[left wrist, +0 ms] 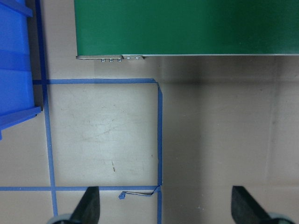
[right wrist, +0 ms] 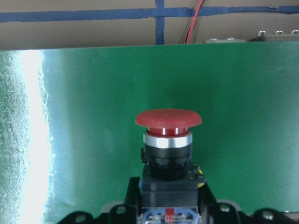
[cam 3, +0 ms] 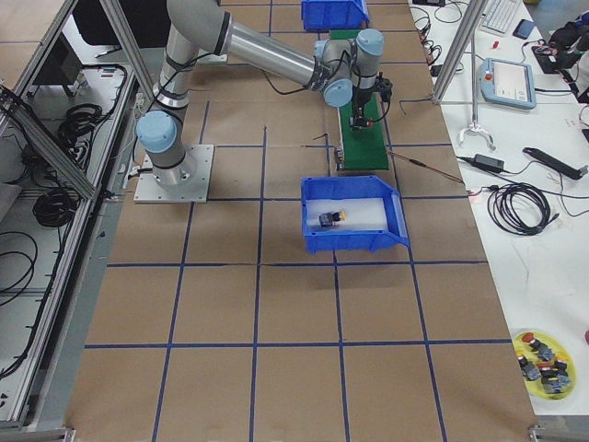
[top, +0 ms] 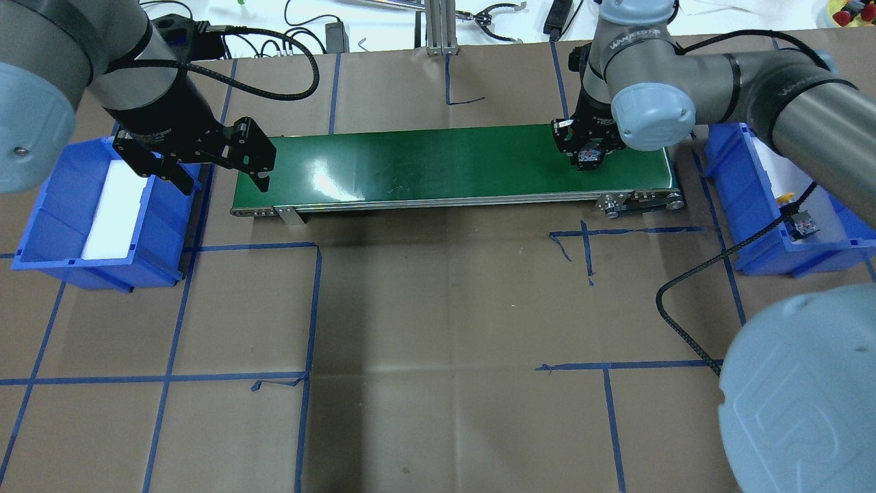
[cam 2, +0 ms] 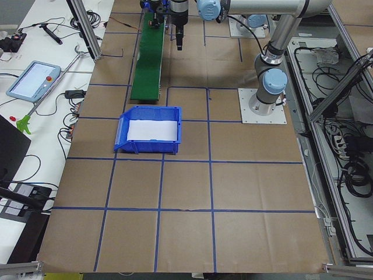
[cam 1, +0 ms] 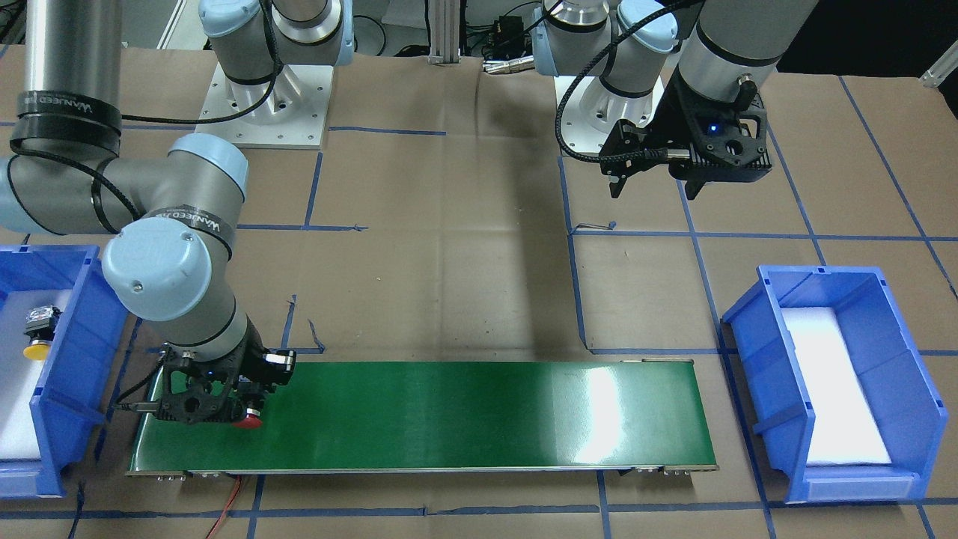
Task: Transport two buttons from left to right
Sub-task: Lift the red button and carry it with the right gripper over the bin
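Right gripper (top: 587, 156) is clamped on the red button (right wrist: 168, 140) at its rear block. The cap points sideways above the green conveyor belt (cam 1: 449, 415), over the belt's 3 o'clock end in the overhead view. Yellow button (cam 1: 37, 333) lies on white padding (cam 1: 15, 419) in the blue bin (cam 1: 67, 359) just beyond that end, at 3 o'clock. Left gripper (cam 1: 655, 187) hangs with jaws spread wide near the belt's 9 o'clock end, beside a second blue bin (top: 41, 226).

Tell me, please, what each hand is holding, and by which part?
The right hand holds the red button by its rear block, over the green belt. The left hand is open and empty.
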Robot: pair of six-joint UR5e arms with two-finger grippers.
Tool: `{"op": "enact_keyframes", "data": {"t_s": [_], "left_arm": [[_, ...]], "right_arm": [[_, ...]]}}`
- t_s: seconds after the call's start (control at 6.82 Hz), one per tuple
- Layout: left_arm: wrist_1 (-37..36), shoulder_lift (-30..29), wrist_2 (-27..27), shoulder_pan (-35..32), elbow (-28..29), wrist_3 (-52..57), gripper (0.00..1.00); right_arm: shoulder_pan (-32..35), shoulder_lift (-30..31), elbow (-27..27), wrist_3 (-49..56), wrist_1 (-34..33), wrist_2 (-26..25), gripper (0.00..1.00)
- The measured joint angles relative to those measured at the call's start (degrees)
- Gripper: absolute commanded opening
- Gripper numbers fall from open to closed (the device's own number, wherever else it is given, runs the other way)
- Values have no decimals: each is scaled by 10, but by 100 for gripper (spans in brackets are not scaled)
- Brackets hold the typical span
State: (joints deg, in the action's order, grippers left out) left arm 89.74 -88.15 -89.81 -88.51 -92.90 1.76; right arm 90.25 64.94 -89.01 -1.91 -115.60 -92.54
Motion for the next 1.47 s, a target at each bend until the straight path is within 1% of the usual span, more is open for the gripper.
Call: {"op": "enact_keyframes", "data": {"t_s": [0.29, 0.59, 0.73, 1.03, 1.32, 1.47], "left_arm": [[0, 0, 1, 0, 0, 0, 100], [0, 0, 1, 0, 0, 0, 100], [-1, 0, 1, 0, 0, -1, 100], [-1, 0, 1, 0, 0, -1, 100], [-1, 0, 1, 0, 0, -1, 100], [-1, 0, 1, 0, 0, -1, 100]], "right_arm": [[-55, 36, 11, 75, 28, -5, 4], [-149, 69, 15, 179, 32, -1, 4], [-197, 76, 21, 230, 33, 3, 4], [-259, 70, 33, 319, 29, 6, 4], [-284, 41, 30, 383, 19, 6, 3], [-290, 19, 24, 410, 1, 7, 3]]}}
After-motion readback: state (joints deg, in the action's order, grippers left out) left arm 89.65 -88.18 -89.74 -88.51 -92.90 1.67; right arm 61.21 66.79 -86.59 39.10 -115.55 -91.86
